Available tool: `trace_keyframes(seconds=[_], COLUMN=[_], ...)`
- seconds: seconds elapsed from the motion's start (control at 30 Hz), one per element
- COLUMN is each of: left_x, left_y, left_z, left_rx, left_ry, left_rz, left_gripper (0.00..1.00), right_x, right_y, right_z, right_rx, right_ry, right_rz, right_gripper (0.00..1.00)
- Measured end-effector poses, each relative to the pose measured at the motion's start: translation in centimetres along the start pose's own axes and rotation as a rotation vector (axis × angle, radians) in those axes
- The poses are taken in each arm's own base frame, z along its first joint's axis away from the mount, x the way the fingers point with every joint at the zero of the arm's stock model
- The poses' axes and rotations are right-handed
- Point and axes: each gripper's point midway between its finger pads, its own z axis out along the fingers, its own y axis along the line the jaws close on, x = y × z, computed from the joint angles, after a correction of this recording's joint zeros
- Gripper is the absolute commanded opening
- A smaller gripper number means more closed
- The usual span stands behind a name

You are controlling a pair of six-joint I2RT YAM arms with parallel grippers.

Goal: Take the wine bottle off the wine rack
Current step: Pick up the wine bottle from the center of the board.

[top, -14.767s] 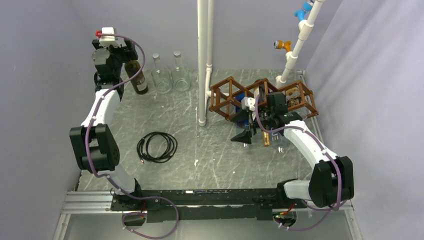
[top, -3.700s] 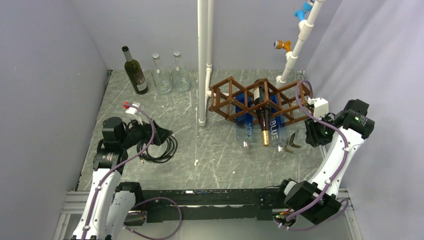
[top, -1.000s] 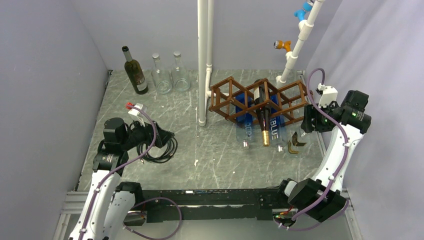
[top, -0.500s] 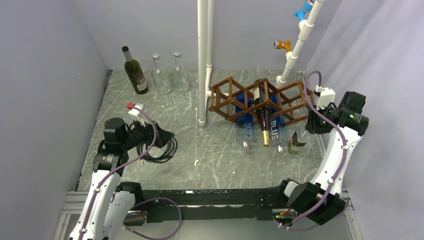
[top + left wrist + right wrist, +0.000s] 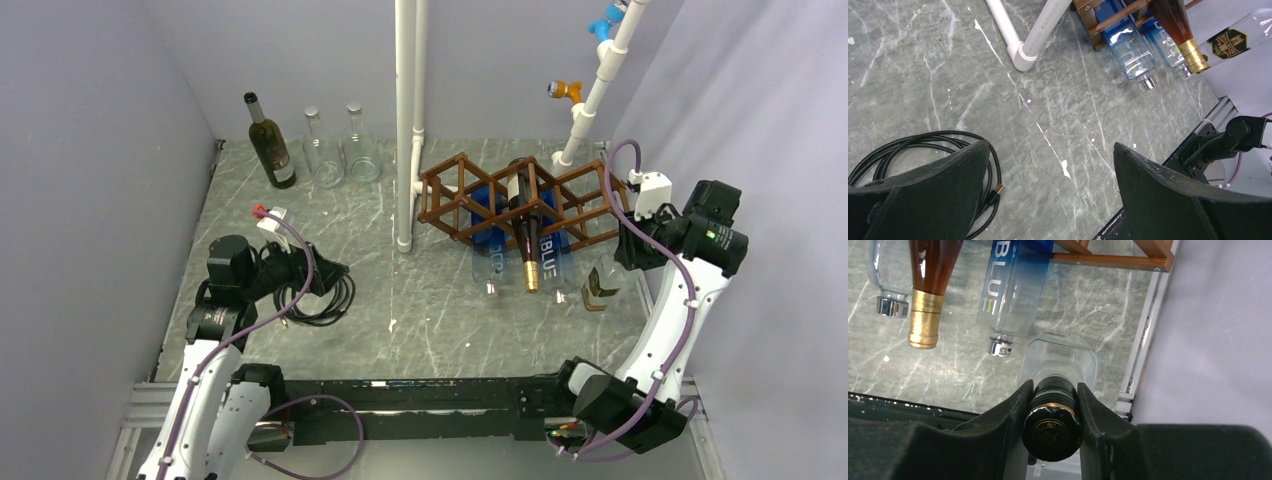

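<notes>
Right gripper (image 5: pixel 1054 387) pinching the cap (image 5: pixel 1052 427) of the clear bottle (image 5: pixel 1058 357) at the table's (image 5: pixel 440 290) right edge, left gripper (image 5: pixel 1050 147) spread wide — we should pull slowly and straight, clear of the wine rack (image 5: pixel 520 200).

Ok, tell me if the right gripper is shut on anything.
Shut. The right gripper is clamped on the clear bottle: in the wrist view both fingers press against its black cap.

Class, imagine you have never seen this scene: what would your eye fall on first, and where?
The brown wine rack at the table's far right, with a gold-foiled dark bottle and blue bottles poking out forward. Next, the right gripper shut on the black cap of a clear bottle by the rack's right end.
</notes>
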Motion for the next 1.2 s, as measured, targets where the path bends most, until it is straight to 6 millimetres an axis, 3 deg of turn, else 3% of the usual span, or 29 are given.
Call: trace_keyframes(seconds=[0.2, 0.5, 1.0, 1.2], left_x=[0.1, 0.0, 0.1, 0.1], left_y=[0.1, 0.1, 0.4, 0.4], left_z=[0.1, 0.0, 0.2, 0.2], left_rx=[-0.001, -0.002, -0.008, -0.009], left_ry=[0.003, 0.002, 0.009, 0.009], left_rz=[-0.002, -0.003, -0.014, -0.014], left_gripper=[0.99, 0.99, 0.99, 0.99], right_x=[-0.9, 0.6, 1.7, 2.2], right_y=[0.9, 3.0, 4.5, 5.8], right_z=[-1.7, -2.0, -3.2, -2.7], right_rx=[-0.029, -0.128, -0.146, -0.194], right_ry=[-0.027, 0.019, 0.016, 0.020], right_rz=[-0.065, -0.088, -0.149, -0.170], right_gripper=[0.00, 0.00, 0.00, 0.00])
